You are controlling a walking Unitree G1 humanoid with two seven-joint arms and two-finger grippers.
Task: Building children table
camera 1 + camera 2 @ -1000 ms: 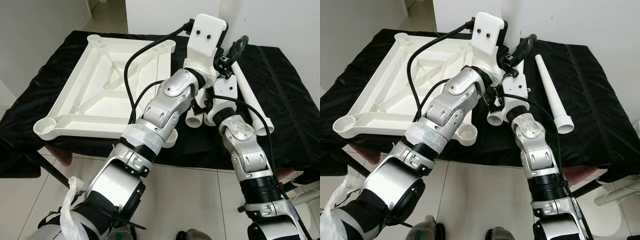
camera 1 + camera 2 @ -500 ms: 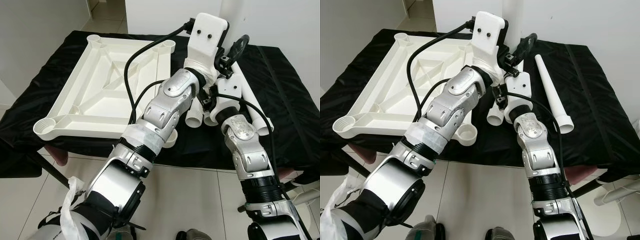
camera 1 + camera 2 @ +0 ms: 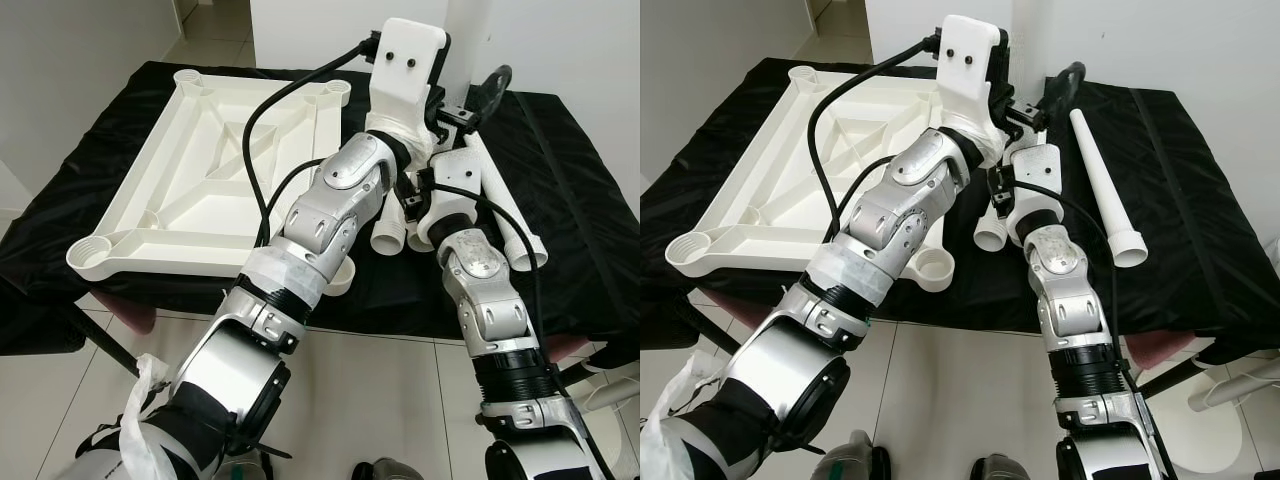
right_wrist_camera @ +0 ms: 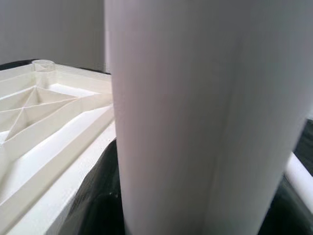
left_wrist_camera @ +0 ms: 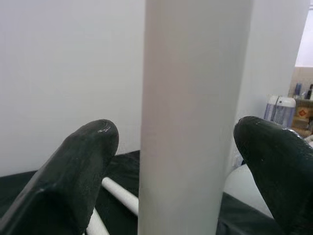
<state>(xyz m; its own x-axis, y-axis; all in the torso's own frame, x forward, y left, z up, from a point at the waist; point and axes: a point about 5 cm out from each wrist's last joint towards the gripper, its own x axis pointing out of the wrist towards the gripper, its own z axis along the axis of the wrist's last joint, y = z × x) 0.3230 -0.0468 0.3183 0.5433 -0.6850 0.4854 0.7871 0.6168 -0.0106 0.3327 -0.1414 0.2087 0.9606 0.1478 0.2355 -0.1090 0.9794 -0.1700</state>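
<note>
The white tabletop (image 3: 180,215) lies upside down on the black-covered table, with round leg sockets at its corners. Both arms reach over the table's middle. In the left wrist view an upright white table leg (image 5: 195,98) stands between the fingers of my left gripper (image 5: 183,142), which is open with a gap on each side. My right gripper (image 4: 195,210) is shut on the same kind of white leg (image 4: 195,98), very close to its camera. From the head, my left wrist (image 3: 410,60) hides most of this leg, and a black right finger (image 3: 492,85) sticks out beside it.
More white legs lie on the black cloth (image 3: 590,230): a long one (image 3: 1100,180) to the right of my arms and two open ends (image 3: 388,240) under my forearms. White walls stand behind and left of the table. Tiled floor lies below the near edge.
My left wrist has barely moved. The right gripper has barely moved. The tabletop and lying legs stayed put.
</note>
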